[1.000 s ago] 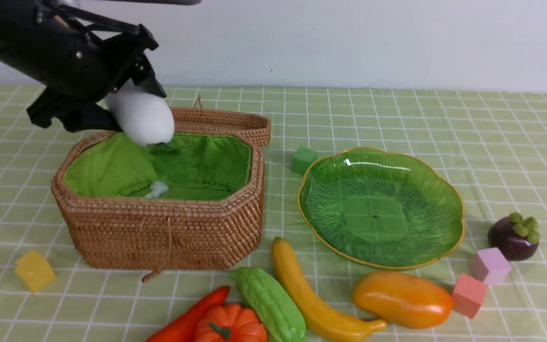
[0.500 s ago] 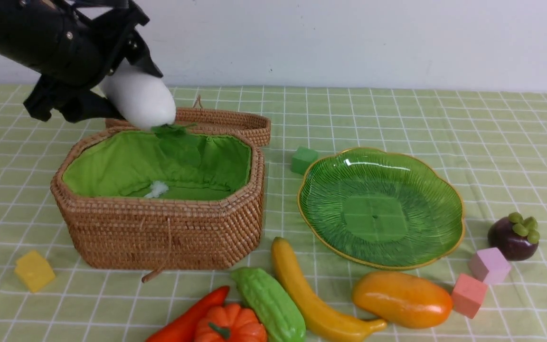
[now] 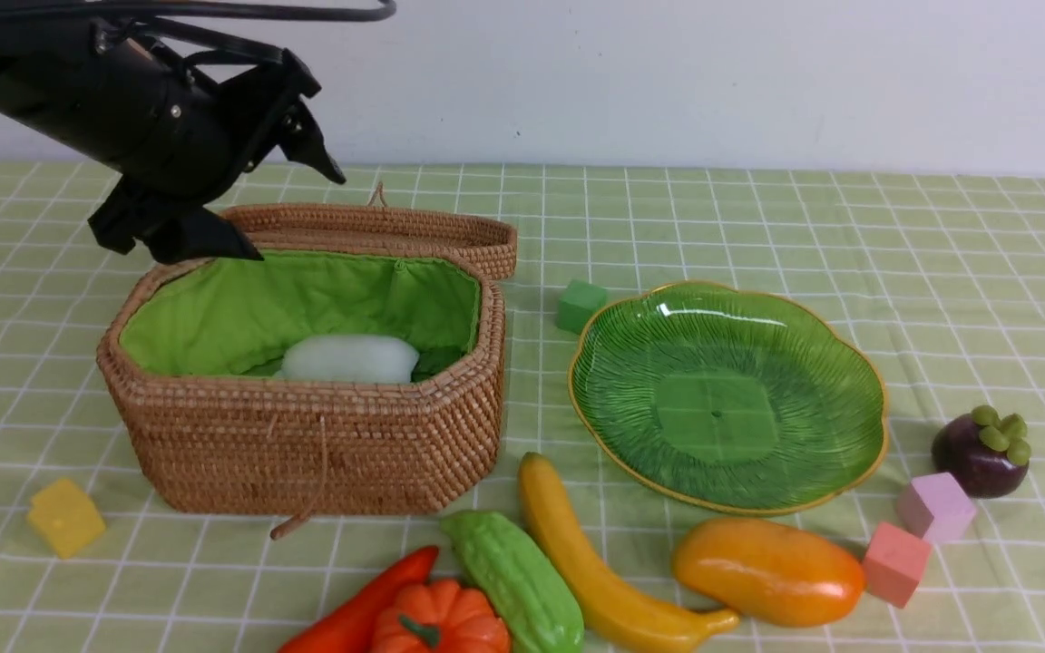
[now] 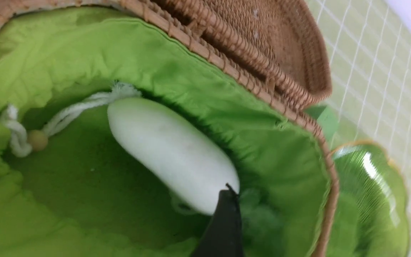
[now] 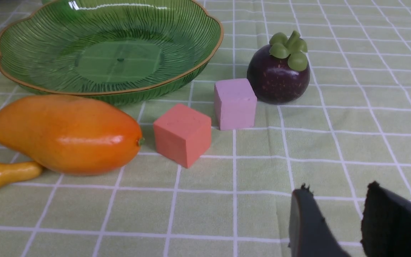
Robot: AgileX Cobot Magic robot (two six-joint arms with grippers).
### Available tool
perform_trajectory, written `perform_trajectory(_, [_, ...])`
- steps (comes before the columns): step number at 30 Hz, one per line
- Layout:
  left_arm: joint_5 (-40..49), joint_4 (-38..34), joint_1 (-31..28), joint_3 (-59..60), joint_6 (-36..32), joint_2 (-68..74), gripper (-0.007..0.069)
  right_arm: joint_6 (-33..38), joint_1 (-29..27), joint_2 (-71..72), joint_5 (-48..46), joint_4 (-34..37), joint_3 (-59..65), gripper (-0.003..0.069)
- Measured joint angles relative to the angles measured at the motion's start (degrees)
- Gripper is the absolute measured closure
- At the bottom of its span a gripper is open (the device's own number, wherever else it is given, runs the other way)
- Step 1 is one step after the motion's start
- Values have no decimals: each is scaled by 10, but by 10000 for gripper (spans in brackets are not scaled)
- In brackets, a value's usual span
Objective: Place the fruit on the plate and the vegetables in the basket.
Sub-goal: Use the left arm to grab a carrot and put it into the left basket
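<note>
A: Gourd [image 3: 513, 580] at near edge, long axis far-left to near-right. Radish [image 3: 350, 358] lies in basket [image 3: 305, 444].
B: Left gripper [image 3: 297, 218] above far rim, wide, empty; gourd nearward-right of it, likely its pick. Right gripper [image 5: 337, 186] part-open, empty

I'm looking at a staged robot test setup (lab-like, not homely): pale green checked tablecloth [image 3: 758, 218], bare white wall [image 3: 668, 82], glossy orange toy mango [image 3: 767, 571], small pink cube [image 3: 935, 506].

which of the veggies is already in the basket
The white radish: it lies on its side inside the basket. The red pepper, orange pumpkin and green gourd all lie outside, in front of the basket.
</note>
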State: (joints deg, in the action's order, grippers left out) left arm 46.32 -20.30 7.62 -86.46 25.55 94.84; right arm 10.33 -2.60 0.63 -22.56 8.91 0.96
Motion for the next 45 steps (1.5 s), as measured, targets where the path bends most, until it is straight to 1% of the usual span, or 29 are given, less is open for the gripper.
perform_trajectory(1, [4,-1,0,0,-7,-1,-12,0,0,0,0,0,0,417])
perform_trajectory(2, [52,-1,0,0,-84,-10,21,0,0,0,0,0,0,417])
perform_trajectory(4, [120,-1,0,0,-165,-22,63,0,0,0,0,0,0,417])
perform_trajectory(5, [145,-2,1,0,-189,-27,83,0,0,0,0,0,0,417])
perform_trajectory(6, [197,-7,3,2,-232,-37,113,0,0,0,0,0,0,417])
perform_trajectory(8, [226,-18,8,13,-260,-52,148,0,0,0,0,0,0,417])
perform_trajectory(10, [233,-34,28,40,-278,-80,180,0,0,0,0,0,0,417])
perform_trajectory(11, [234,-35,30,43,-282,-86,182,0,0,0,0,0,0,417])
perform_trajectory(12, [235,-33,51,74,-293,-106,192,0,0,0,0,0,0,417])
perform_trajectory(14, [236,-16,86,118,-306,-131,197,0,0,0,0,0,0,417])
perform_trajectory(17, [206,51,141,212,-334,-157,198,0,0,0,0,0,0,417])
perform_trajectory(19, [165,95,162,253,-337,-157,198,0,0,0,0,0,0,417])
perform_trajectory(21, [89,144,178,310,-334,-146,198,0,0,0,0,0,0,417])
perform_trajectory(22, [57,156,179,323,-332,-139,198,0,0,0,0,0,0,417])
perform_trajectory(25, [-8,172,180,348,-331,-113,198,0,0,0,0,0,0,417])
perform_trajectory(29, [-41,169,180,353,-331,-66,199,0,0,0,0,0,0,417])
perform_trajectory(36, [-53,134,180,355,-331,6,203,0,0,0,0,0,0,417])
perform_trajectory(40, [-45,133,180,355,-331,19,237,0,0,0,0,0,0,417])
perform_trajectory(41, [-34,134,180,352,-331,19,256,0,0,0,0,0,0,417])
perform_trajectory(45, [34,150,180,328,-331,15,256,0,0,0,0,0,0,417])
